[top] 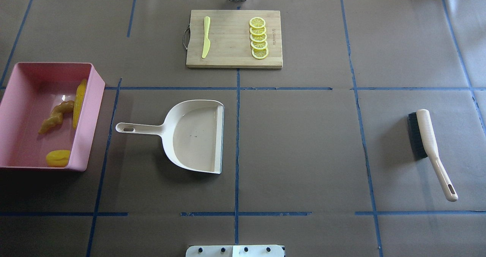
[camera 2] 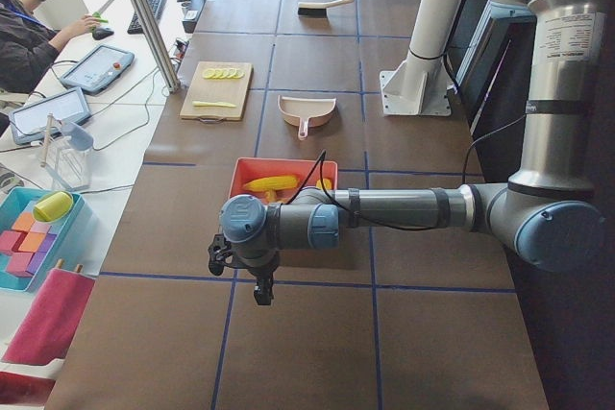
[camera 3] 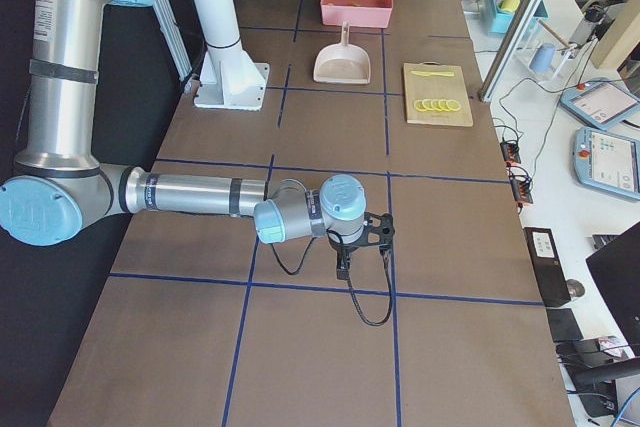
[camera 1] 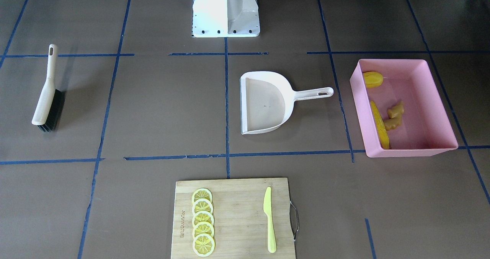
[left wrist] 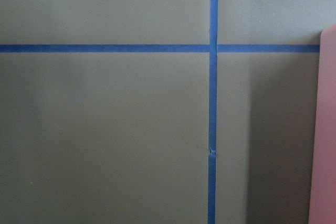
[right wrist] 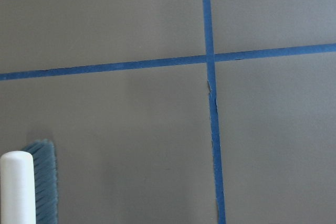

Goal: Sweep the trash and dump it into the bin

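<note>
Though the board's stamp [camera 1: 182,223] is illegible, trash [camera 1: 395,115] lies in bin [camera 1: 411,152].

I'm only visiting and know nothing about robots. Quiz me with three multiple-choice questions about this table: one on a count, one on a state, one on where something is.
1. How many lemon slices lie on the wooden board?
A. three
B. five
C. seven

2. What state is the dustpan in?
A. empty, lying flat on the table
B. piled full
C. flipped upside down

3. Where is the corn cob?
A. on the wooden board
B. in the pink bin
C. in the dustpan

Answers:
1. B: the overlapping row on the board counts five slices.
2. A: its open side faces up and its scoop is bare in both table views.
3. B: the cob lies along the inside of one long wall of the bin.
</note>
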